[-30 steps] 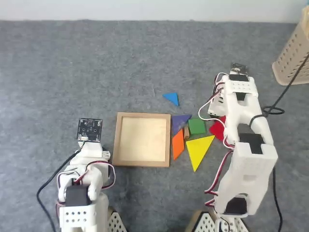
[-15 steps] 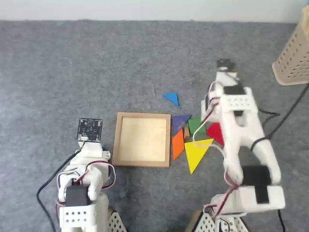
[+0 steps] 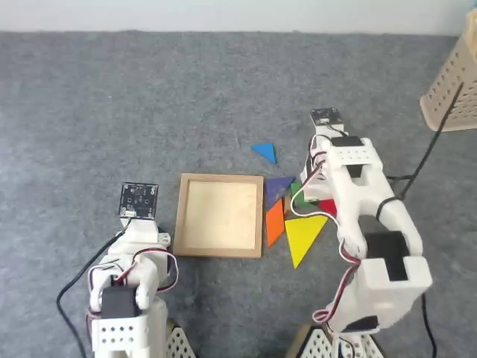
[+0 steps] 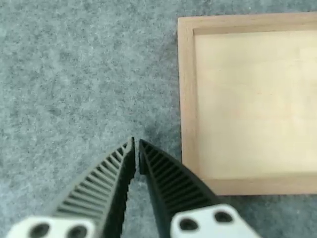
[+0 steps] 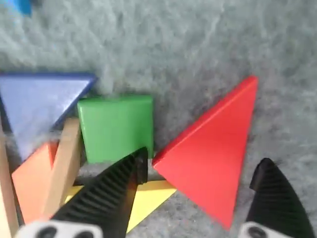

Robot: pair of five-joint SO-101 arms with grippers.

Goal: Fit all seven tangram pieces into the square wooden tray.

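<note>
We judge first pick in hand: right gripper (image 5: 204, 162), fingers spread wide, empty, astride red triangular tangram piece (image 5: 218, 144). Next: lower, clamp. Left gripper (image 4: 136, 145): fingers together, empty.

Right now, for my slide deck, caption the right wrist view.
Open right gripper straddles the red triangle, beside the green square.

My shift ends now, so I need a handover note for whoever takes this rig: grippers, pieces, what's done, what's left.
Left gripper: shut, empty, over the carpet beside the tray.
Right gripper: open, straddling the red triangle, not gripping it.
The tray holds nothing. The purple triangle, green square, orange piece, wooden piece, yellow triangle and red triangle cluster beside the tray on the right arm's side. The blue triangle lies apart, farther back.
Done: nothing placed.
Left: all seven pieces.
</note>
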